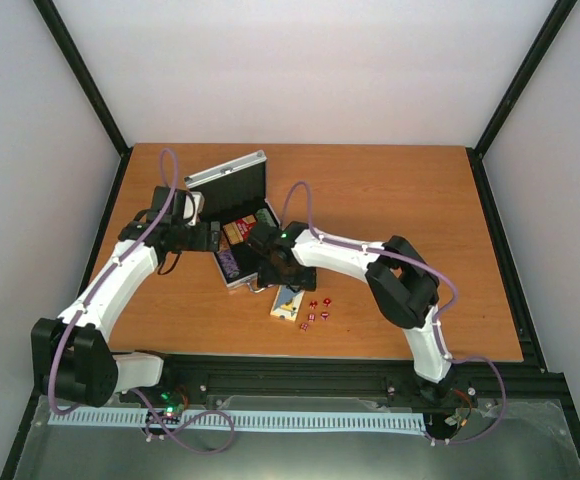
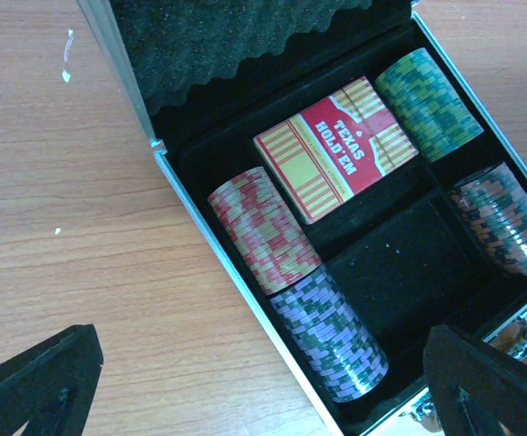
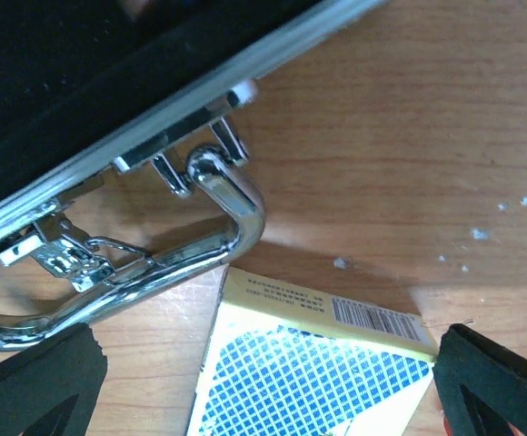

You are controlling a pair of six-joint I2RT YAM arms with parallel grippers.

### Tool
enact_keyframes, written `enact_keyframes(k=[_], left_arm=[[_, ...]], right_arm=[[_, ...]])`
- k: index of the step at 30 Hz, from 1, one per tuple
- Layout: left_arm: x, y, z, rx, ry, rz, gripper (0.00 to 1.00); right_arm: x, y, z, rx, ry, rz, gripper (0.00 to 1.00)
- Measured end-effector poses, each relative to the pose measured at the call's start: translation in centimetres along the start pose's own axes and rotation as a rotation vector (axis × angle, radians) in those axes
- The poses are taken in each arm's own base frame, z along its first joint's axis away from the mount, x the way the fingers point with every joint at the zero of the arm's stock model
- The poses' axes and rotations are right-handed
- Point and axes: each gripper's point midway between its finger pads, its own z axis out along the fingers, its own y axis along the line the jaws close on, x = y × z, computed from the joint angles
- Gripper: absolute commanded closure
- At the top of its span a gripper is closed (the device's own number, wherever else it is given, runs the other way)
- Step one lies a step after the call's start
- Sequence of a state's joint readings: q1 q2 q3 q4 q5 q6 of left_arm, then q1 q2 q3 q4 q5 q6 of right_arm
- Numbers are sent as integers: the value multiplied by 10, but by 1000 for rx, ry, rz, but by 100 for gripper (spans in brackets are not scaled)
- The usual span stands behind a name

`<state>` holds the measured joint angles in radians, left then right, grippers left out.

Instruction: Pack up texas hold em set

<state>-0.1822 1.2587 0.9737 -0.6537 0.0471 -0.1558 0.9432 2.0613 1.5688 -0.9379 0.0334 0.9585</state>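
Four chip stacks and the red deck sit packed in the open case left of centre in the overhead view, while the blue deck and red dice lie unpacked just below it, left gripper and right gripper both spread wide and empty.

The red card deck carries "TEXAS HOLD'EM" in pale letters across its face (the only words that read clearly). The blue-and-yellow deck bears a barcode on its yellow edge, and the fine print beside it is too small to read.
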Motion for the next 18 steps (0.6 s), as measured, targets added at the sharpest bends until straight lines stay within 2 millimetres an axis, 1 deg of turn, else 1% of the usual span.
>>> enact_keyframes(k=[3, 7, 11, 18], left_arm=[[-1, -3, 1, 16, -3, 0, 0], [0, -5, 3, 28, 5, -1, 0], [0, -6, 4, 34, 7, -4, 0], [0, -8, 3, 47, 9, -6, 0]], right_arm=[[5, -2, 1, 11, -3, 18, 0], [18, -6, 5, 32, 18, 38, 0], [29, -4, 6, 35, 33, 35, 0], [31, -3, 6, 40, 34, 39, 0]])
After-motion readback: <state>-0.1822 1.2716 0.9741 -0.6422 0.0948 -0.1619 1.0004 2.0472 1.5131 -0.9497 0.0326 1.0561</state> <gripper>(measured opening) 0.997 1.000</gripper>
